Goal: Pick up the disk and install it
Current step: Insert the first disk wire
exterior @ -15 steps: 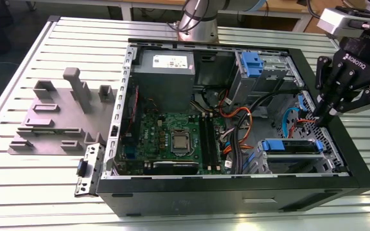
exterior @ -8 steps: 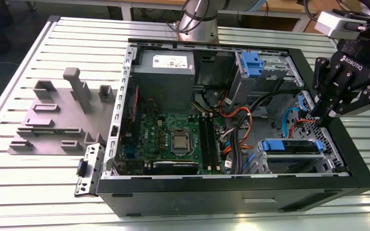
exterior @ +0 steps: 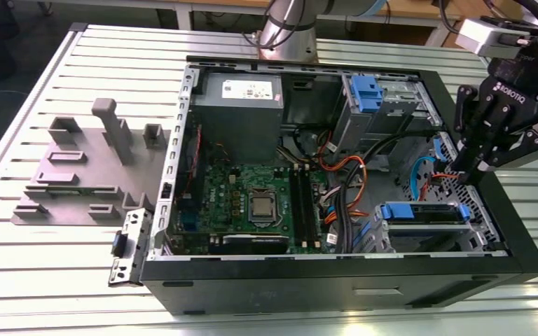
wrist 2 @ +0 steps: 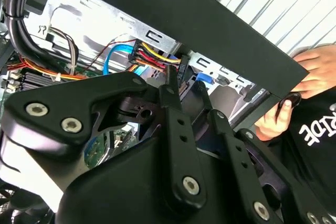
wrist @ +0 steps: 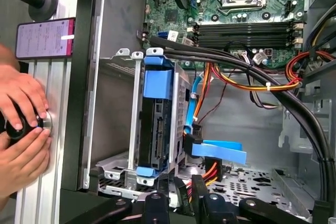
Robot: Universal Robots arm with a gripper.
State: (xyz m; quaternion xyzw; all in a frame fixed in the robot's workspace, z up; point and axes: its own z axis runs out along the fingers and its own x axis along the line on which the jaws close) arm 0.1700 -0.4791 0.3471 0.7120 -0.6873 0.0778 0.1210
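The disk (exterior: 424,214), in its blue bracket, sits in the drive cage at the front of the case on the exterior view's right. In the first wrist view the disk (wrist: 157,125) stands on edge inside that metal cage, blue bracket ends showing. My gripper (exterior: 465,175) reaches down into the case just behind the cage, by the side wall. In both wrist views its fingertips are part open around a black cable connector (wrist 2: 181,71) with yellow, red and black wires, close to the disk's back end; the gripper (wrist: 181,190) is apart from the disk itself.
The open computer case (exterior: 344,269) lies on a slatted table. A grey power-supply box (exterior: 241,94) and a blue-fronted drive bay (exterior: 366,94) sit at the back. Cables (wrist: 252,77) cross the motherboard. A person's hands (wrist: 21,124) and a phone (wrist: 44,38) rest beside the case. A grey fixture (exterior: 82,171) lies on the exterior view's left.
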